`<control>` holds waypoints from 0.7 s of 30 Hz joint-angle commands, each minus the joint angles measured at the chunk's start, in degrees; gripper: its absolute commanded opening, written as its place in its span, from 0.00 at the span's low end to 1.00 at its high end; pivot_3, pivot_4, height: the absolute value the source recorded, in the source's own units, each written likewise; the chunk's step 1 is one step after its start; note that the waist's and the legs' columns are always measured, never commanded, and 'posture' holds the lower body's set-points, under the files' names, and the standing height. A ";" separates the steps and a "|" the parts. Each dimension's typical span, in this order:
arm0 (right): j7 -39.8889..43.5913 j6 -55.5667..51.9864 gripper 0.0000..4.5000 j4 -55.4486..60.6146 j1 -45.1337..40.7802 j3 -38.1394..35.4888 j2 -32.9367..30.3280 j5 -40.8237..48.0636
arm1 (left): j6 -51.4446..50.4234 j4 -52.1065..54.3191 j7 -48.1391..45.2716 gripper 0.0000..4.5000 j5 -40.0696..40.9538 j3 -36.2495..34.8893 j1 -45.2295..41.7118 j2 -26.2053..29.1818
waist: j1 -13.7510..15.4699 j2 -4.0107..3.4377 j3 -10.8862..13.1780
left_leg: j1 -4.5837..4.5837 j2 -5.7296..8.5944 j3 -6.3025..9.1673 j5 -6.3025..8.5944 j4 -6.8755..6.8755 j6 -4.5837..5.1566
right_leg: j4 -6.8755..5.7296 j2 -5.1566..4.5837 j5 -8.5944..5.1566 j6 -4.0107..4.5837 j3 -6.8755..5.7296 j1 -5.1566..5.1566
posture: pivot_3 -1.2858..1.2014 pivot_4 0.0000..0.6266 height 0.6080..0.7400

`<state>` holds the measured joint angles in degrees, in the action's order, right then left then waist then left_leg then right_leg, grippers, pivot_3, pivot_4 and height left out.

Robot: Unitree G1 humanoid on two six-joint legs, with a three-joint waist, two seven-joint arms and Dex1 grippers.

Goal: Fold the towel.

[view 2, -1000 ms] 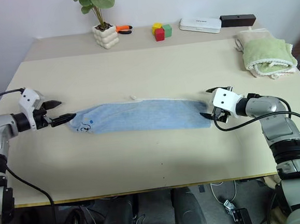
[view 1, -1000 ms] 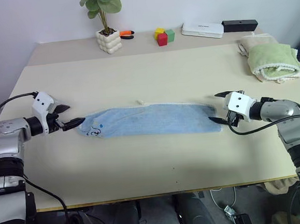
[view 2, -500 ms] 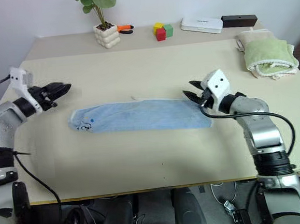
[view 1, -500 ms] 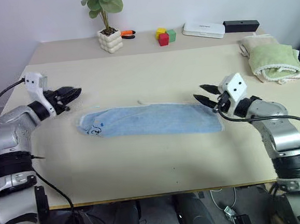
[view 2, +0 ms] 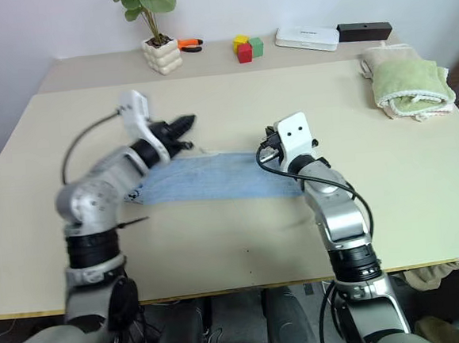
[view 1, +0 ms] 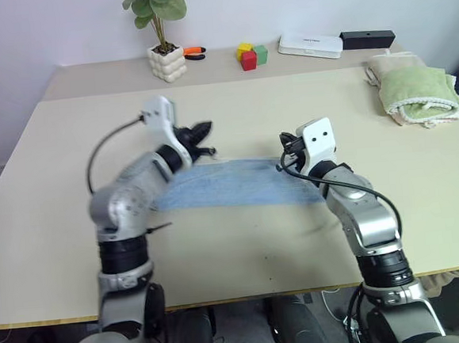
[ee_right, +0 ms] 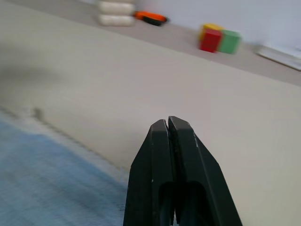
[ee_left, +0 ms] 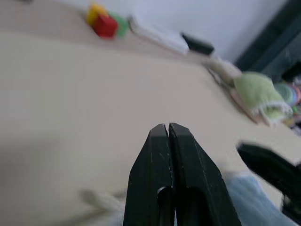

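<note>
Light blue fluffy terry towel (view 1: 230, 185), folded lengthwise into a strip, lying mid-table (view 1: 303, 102).
We log left gripper (view 1: 205, 129) and right gripper (view 1: 285, 142) both closed, empty, above its far edge.

Pale beige table (view 1: 303, 102) against a plain white wall (view 1: 59, 26) — even, soft light

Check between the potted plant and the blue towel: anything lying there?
No. In the left eye view, bare tabletop separates the potted plant from the towel.
</note>
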<state>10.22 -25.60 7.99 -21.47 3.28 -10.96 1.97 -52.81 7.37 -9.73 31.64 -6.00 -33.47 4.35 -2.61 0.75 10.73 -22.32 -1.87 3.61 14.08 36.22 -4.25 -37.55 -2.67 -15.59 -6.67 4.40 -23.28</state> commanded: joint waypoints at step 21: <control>-4.36 9.99 0.01 -5.21 9.86 0.99 0.23 -5.99 | 14.18 -3.76 -8.86 0.01 -6.00 -11.00 20.22 18.90 | -0.04 0.11 -0.14 | 0.04 -0.01 -0.01 0.00 -0.08 0.00 | 0.15 -0.02 -0.01 0.02 -0.03 0.10 | 0.52 0.24 1.00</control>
<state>4.95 -16.25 2.14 -12.17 5.18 -10.06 -4.17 -39.31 4.46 -18.78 25.83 -13.49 -14.01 21.66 -2.65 0.87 10.59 -22.28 -1.89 3.60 14.09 36.15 -4.25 -37.39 -2.69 -15.60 -6.65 4.38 -23.19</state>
